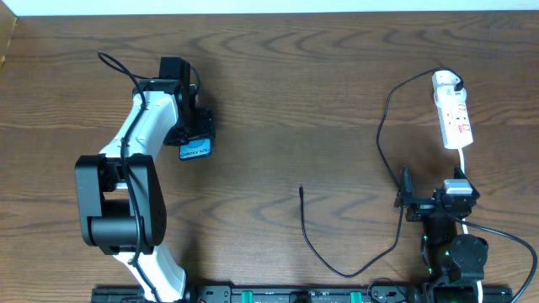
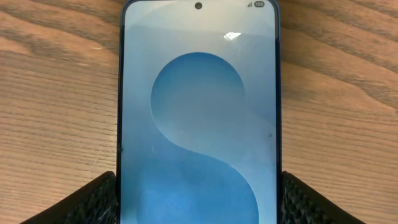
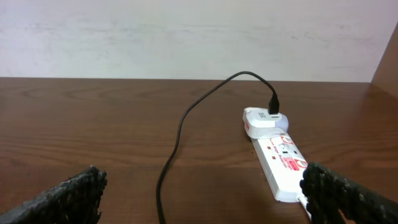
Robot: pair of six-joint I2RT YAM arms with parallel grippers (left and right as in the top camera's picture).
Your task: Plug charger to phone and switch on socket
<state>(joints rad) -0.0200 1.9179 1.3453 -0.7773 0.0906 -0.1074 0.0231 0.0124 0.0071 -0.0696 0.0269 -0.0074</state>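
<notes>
Spanning every view, one wooden table (image 1: 269,84) carries the whole job, and two arms work at it: the left arm (image 1: 135,143) reaches out to the far left, while the right arm (image 1: 455,248) stays tucked near the front edge. One socket (image 1: 453,114), a white strip with red marks, lies at the far right with its thick white cord (image 1: 463,160) running back toward the right arm. Whether it is switched on, I cannot tell. One phone (image 2: 199,124) lies screen-up under the left gripper (image 2: 199,208), whose fingers (image 2: 93,202) press against its two long edges. That pinch is probably meant to steady the phone or carry it toward the plug. The right gripper (image 3: 199,199) is spread wide with nothing between its fingers, facing the socket with the cable running just ahead of it. It looks free to take either the plug or the switch. One charger (image 1: 381,135) is in play. Its single white adapter (image 3: 264,119) is already seated at the far end of the socket. The thin black cable loops past the right gripper and curls along the front of the table. Its one plug tip (image 1: 301,190) rests loose mid-table between the arms, well apart from the phone, so the plugging step is not yet done.
</notes>
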